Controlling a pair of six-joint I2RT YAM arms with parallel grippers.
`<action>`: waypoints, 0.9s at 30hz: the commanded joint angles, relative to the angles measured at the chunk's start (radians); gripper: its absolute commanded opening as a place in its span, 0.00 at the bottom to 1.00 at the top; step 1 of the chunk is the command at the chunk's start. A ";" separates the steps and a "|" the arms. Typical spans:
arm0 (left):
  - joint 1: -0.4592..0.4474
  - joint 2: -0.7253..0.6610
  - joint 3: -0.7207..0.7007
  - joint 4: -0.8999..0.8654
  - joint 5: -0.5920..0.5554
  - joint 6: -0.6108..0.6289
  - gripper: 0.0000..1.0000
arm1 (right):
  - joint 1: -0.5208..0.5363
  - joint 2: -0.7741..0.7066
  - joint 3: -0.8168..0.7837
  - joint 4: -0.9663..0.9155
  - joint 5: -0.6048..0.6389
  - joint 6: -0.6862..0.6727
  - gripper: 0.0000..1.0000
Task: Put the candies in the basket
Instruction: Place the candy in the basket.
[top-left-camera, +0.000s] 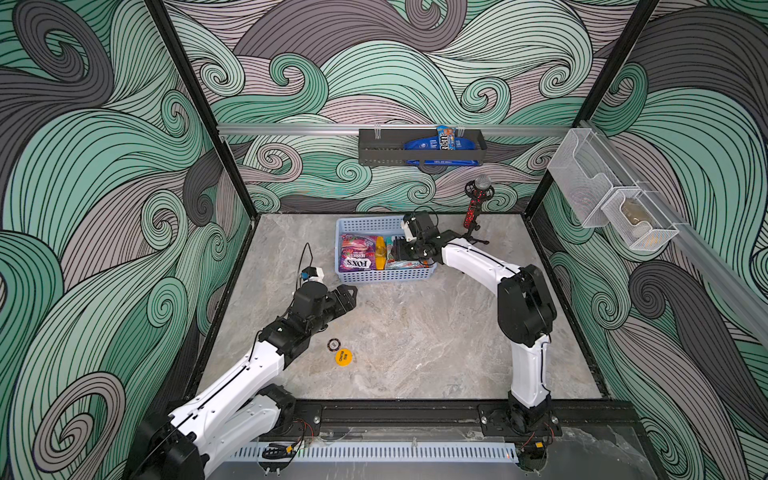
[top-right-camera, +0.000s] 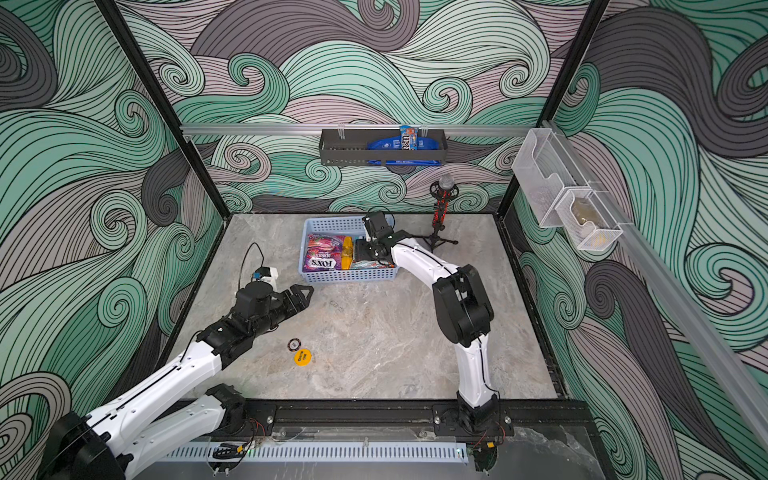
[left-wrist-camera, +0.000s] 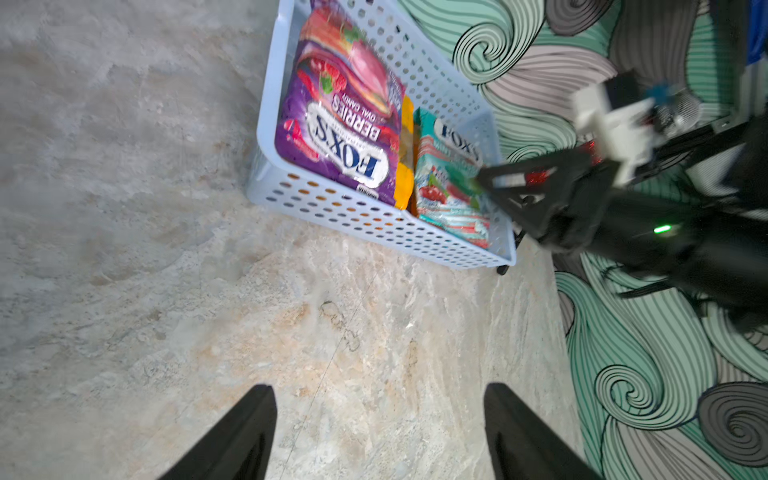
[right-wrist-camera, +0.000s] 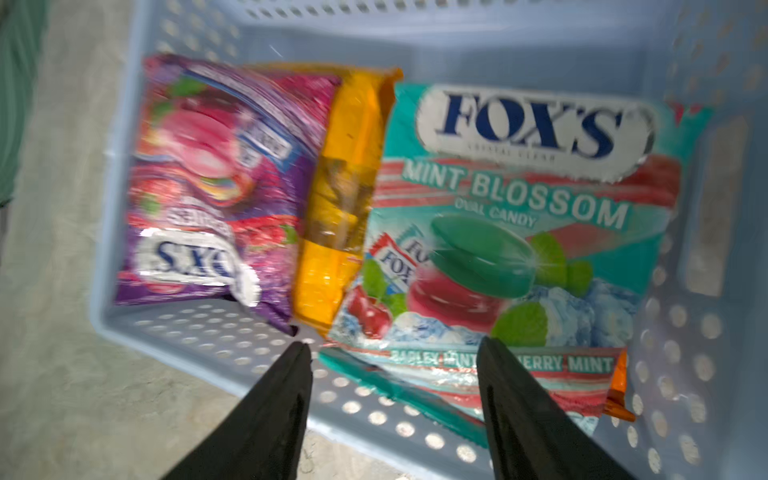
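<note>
The light blue basket (top-left-camera: 386, 277) (top-right-camera: 349, 275) stands at the back of the table. Inside lie the purple FOX'S bag (top-left-camera: 355, 254) (right-wrist-camera: 212, 187), a yellow bag (top-left-camera: 380, 251) (right-wrist-camera: 345, 187) and the green-white FOX'S mint bag (right-wrist-camera: 519, 208) (left-wrist-camera: 449, 178). From under the mint bag a teal edge (right-wrist-camera: 374, 376) and an orange corner (right-wrist-camera: 619, 386) stick out. My right gripper (right-wrist-camera: 392, 347) (top-left-camera: 401, 249) hangs open over the basket's wall by the mint bag, holding nothing. My left gripper (left-wrist-camera: 378, 388) (top-left-camera: 353, 293) is open above bare table, short of the basket.
A round yellow disc (top-left-camera: 343, 356) and a small dark disc (top-left-camera: 333, 344) lie on the table near the left arm. A microphone on a small tripod (top-left-camera: 478, 203) stands just right of the basket. A dark tray (top-left-camera: 422, 147) with blue packets and wire mesh bins (top-left-camera: 611, 199) hang on the walls.
</note>
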 joint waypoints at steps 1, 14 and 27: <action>0.052 -0.054 0.056 -0.070 0.053 0.005 0.81 | -0.011 0.010 -0.035 -0.009 0.005 0.029 0.63; 0.184 -0.116 0.028 -0.123 0.121 0.023 0.81 | 0.117 0.054 0.152 0.070 -0.036 0.151 0.61; 0.189 -0.151 0.034 -0.150 0.124 0.048 0.81 | 0.124 0.268 0.334 0.070 -0.061 0.206 0.58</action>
